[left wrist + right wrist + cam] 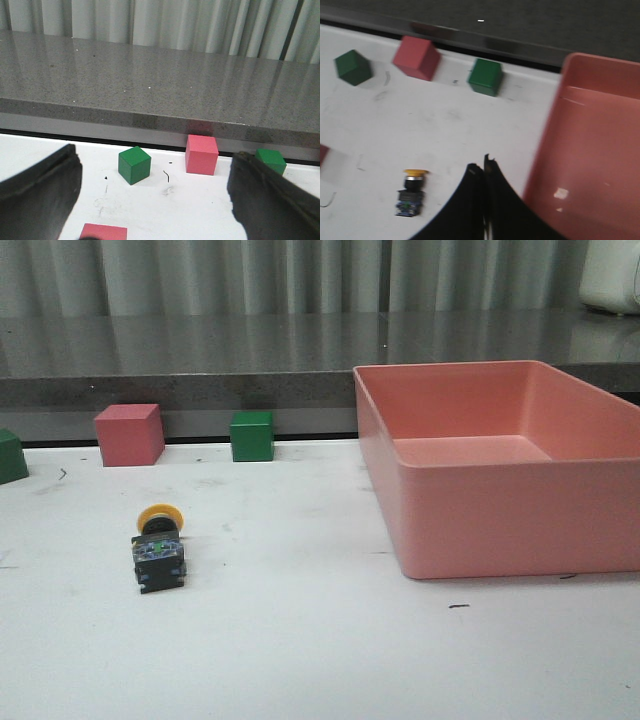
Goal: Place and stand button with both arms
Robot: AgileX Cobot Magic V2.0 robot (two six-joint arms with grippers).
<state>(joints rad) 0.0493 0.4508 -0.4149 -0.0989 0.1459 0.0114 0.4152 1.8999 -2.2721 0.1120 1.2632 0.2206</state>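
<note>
The button (pixel 159 548) lies on its side on the white table, yellow cap pointing away from me, bluish-grey base toward me. It also shows in the right wrist view (pixel 411 193). Neither arm shows in the front view. My right gripper (pixel 483 167) is shut and empty, above the table between the button and the pink bin. My left gripper (pixel 155 200) is open and empty, its two fingers wide apart, hovering over the table's left part near the cubes. The button is out of the left wrist view.
A large pink bin (pixel 500 465) stands at the right. A pink cube (pixel 129 434) and a green cube (pixel 251 435) sit along the back edge, another green cube (pixel 10 456) at the far left. A grey counter (pixel 200 350) runs behind the table.
</note>
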